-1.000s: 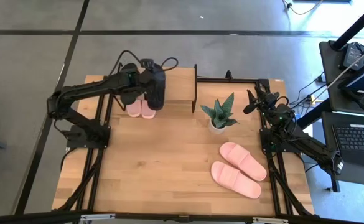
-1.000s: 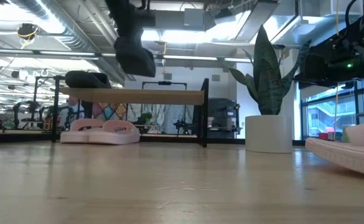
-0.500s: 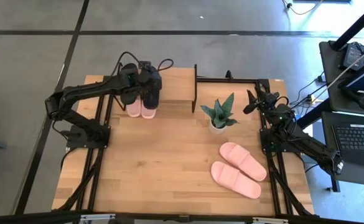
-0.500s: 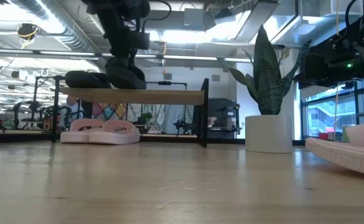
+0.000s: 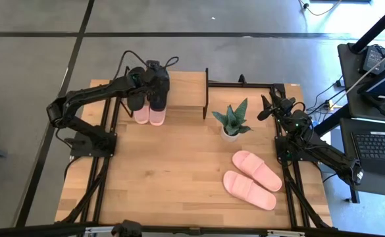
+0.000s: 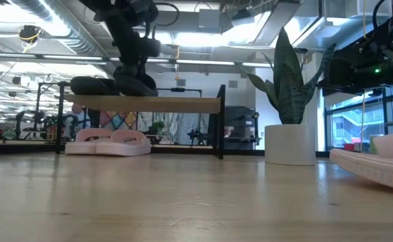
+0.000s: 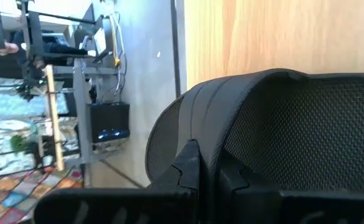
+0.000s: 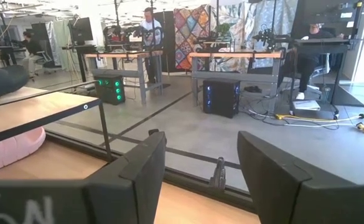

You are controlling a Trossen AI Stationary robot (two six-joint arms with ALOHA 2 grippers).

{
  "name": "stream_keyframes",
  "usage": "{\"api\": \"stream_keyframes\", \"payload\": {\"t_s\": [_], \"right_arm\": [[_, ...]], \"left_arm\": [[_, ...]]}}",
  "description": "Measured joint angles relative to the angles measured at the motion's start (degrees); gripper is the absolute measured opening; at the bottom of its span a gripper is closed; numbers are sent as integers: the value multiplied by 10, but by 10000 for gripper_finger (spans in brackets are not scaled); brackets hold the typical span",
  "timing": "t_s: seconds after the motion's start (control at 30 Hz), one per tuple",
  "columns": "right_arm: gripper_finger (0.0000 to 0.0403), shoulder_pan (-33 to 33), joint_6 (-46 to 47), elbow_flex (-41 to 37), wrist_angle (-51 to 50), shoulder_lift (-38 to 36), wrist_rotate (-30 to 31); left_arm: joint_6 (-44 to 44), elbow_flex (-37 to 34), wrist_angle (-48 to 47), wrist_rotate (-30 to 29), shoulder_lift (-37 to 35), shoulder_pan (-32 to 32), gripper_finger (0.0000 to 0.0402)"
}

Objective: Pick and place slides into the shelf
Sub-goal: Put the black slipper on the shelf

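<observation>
Left gripper [image 5: 154, 74], clamped on a black slide [image 5: 158, 92], sits over the shelf [image 5: 185, 92] top board's left end. Slide's long axis runs front-to-back, beside a second black slide [image 5: 135, 92]. Right gripper [image 5: 271, 105], jaws wide and empty, waits near the desk's right edge; the potted plant stands nearest it.

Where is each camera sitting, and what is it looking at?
High view: above the table, looking straight down; both arms show, left gripper on the black slide atop the shelf.
Low view: at tabletop height, looking across; one arm comes down onto the shelf.
Left wrist view: on the left arm, its fingers shut on the black slide.
Right wrist view: on the right arm, open right gripper facing the room.
Shared: high and low views both show the plant.
</observation>
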Motion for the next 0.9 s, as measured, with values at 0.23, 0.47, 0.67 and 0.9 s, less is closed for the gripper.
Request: {"api": "stream_keyframes", "payload": {"t_s": [0.23, 0.47, 0.67, 0.9], "right_arm": [[200, 0, 27, 0, 0, 0, 5], [200, 0, 30, 0, 0, 0, 5], [200, 0, 29, 0, 0, 0, 5], [200, 0, 33, 0, 0, 0, 5]], "left_arm": [[1, 0, 10, 29, -36, 20, 2], [29, -32, 27, 52, -49, 22, 2], [44, -62, 70, 48, -49, 22, 2], [40, -84, 83, 52, -49, 24, 2]]}}
